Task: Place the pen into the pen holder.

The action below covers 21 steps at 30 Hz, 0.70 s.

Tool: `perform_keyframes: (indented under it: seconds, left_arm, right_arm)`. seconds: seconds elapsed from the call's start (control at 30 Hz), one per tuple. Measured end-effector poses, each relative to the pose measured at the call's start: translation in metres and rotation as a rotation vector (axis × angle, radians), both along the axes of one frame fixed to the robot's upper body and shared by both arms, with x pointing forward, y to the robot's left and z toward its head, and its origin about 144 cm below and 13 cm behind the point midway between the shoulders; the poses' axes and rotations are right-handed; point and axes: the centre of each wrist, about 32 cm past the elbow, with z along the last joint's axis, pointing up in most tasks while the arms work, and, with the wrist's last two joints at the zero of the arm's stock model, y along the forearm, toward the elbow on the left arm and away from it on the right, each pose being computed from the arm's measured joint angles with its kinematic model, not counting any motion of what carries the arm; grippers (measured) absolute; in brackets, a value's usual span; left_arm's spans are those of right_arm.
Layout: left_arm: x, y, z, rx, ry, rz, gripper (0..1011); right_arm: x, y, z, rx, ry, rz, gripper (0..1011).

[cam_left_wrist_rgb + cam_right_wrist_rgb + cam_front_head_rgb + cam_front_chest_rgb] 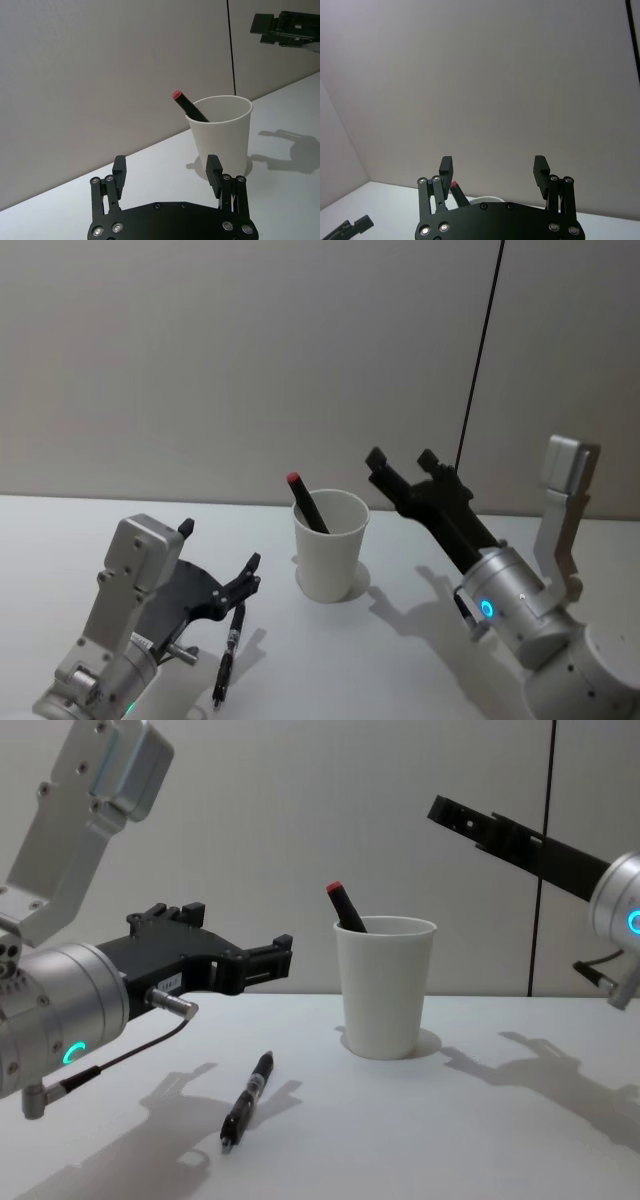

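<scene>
Head view: you are looking at the pen holder [328, 550] standing upright on the table [400, 680], with a red-capped pen [307, 505] leaning inside it, its cap rising above the rim on the robot's left. A black pen [229, 655] is lying flat on the table, apart from the cup and near the left gripper [220, 545], whose fingers are spread around nothing. The right gripper [402, 458] is hovering above and to the right of the cup, its fingers likewise spread and empty. Left wrist view: you are seeing the cup's open mouth [222, 135] beyond the spread fingers, with the leaning pen's shaft resting against the inner wall. Right wrist view: you are getting the red cap [454, 186] and a sliver of the cup's rim just over the gripper's body. Chest view: you are seeing the side profile, with the black pen [248, 1100] lying lower than the left gripper's fingers and the right gripper [445, 812] hanging higher than the cup's rim.
</scene>
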Motion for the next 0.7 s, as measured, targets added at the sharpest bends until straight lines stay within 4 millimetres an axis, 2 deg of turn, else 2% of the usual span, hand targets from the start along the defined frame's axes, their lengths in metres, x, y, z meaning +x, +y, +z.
perform_keyframes:
  seconds: [0.7]
  left_arm:
    - [0.0,0.0,0.0,0.0,0.0,0.0,1002]
  right_arm:
    - [-0.054,-0.022,-0.018,-0.194,0.032,-0.115,1001]
